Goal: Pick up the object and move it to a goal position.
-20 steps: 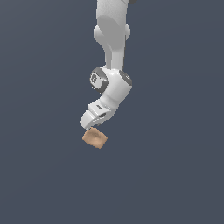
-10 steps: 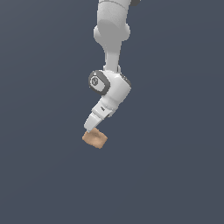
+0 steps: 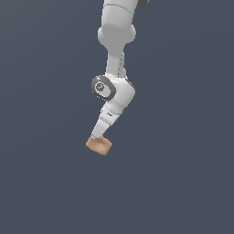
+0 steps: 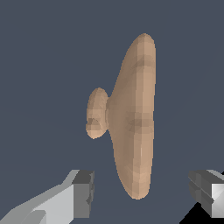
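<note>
The object (image 3: 99,145) is a small tan, peach-brown lump lying on the dark grey floor in the exterior view. In the wrist view the object (image 4: 133,122) fills the middle as a tall rounded slab with a small knob on one side. My gripper (image 3: 95,136) points down at an angle, with its tip right at the object's upper edge. In the wrist view my gripper (image 4: 144,189) is open. One finger (image 4: 83,192) and the other (image 4: 205,192) stand wide apart on either side of the object's near end. I see no contact with the object.
A plain dark grey floor (image 3: 183,183) runs all around. The white arm (image 3: 116,55) comes down from the top of the exterior view.
The arm has lowered a little and brought the gripper tip closer to the object. The object has not moved.
</note>
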Available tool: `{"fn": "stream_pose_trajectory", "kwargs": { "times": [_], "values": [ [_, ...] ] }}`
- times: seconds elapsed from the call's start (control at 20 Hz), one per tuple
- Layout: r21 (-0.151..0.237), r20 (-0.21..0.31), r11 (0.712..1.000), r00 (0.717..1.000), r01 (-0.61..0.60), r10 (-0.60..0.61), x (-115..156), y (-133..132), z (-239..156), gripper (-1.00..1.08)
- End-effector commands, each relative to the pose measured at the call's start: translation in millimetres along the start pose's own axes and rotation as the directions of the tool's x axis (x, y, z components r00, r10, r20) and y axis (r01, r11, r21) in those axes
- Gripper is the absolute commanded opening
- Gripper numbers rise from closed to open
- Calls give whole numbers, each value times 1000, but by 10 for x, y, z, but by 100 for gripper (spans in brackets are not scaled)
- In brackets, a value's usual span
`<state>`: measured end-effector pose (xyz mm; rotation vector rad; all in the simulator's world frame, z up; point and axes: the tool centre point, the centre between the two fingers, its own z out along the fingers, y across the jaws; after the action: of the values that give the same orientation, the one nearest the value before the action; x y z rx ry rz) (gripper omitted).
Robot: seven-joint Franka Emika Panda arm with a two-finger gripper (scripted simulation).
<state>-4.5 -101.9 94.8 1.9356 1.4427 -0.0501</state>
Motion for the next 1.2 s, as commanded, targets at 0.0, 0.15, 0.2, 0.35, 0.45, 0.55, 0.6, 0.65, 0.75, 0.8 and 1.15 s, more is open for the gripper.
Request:
{"fn": "stream_pose_trajectory", "kwargs": {
  "times": [0.0,0.15,0.2,0.35,0.45,0.55,0.6,0.65,0.75,0.8,1.15],
  "values": [
    [-8,-1,1000,1000,29,-29,-1,-16,10,68],
    [-13,-2,999,999,48,-48,-1,-28,17,68],
    [-14,-2,999,999,52,-52,-1,-30,19,68],
    [-14,-2,999,999,50,-50,-1,-30,19,68],
    [-14,-2,999,999,50,-50,-2,-30,30,68],
    [-14,-2,999,999,51,-51,-1,-31,62,68],
    [-14,-2,999,999,51,-51,-4,-31,87,68],
    [-14,-2,999,999,52,-52,0,-33,116,68],
    [-14,-3,998,999,53,-54,-1,-36,191,68],
    [-14,-3,998,999,54,-54,-1,-37,226,68],
    [-15,-3,998,998,55,-55,2,-29,321,68]
  ]
}}
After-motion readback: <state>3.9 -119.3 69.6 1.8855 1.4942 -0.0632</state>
